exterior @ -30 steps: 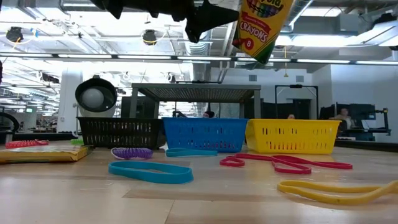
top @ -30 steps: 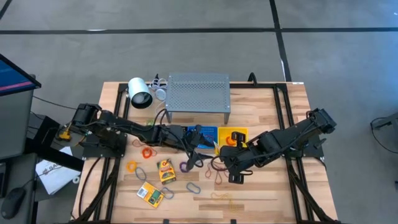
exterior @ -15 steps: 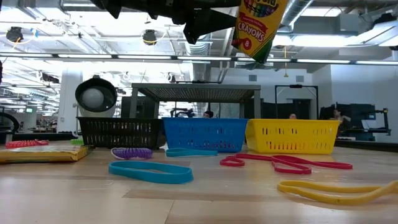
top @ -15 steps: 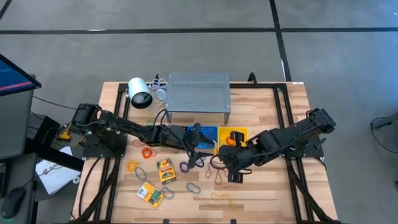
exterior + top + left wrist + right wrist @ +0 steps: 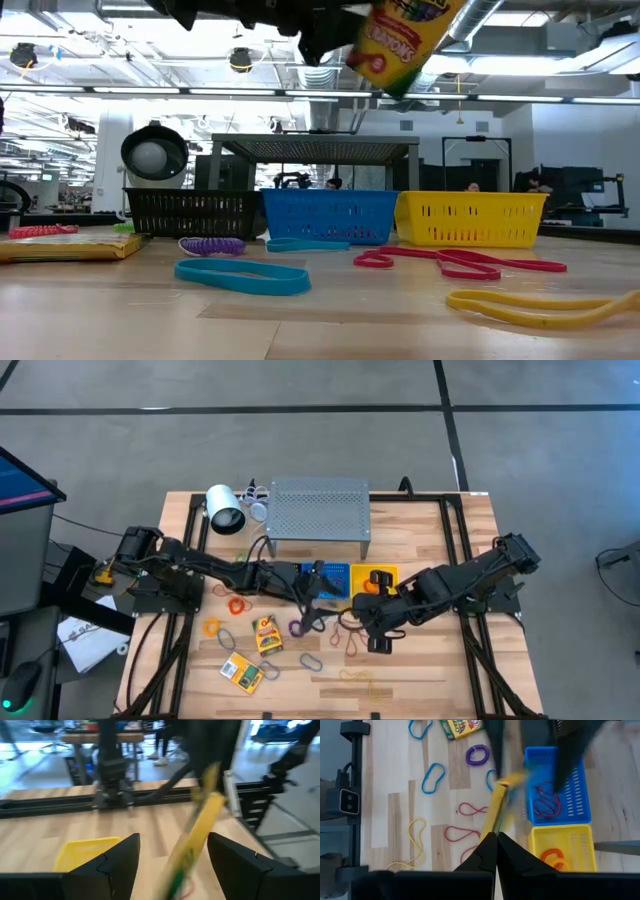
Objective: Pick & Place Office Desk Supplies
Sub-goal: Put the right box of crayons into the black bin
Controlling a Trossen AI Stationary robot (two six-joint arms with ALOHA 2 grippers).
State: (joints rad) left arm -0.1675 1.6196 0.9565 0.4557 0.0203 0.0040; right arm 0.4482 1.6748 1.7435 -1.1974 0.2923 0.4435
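Yellow crayon pack [image 5: 400,40] sat between wide fingers of left gripper [image 5: 172,870], above baskets. Right gripper [image 5: 495,851] shut, holding pack. Next: drop pack into yellow basket [image 5: 470,219], likely.

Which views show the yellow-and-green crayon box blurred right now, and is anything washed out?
Low view: the yellow-and-green crayon box is smeared at the top, while the blue basket stays sharp; bright ceiling lights glare behind. Left wrist view: the box and room are soft. Right wrist view: the box streaks, table items stay crisp. High view: evenly lit.
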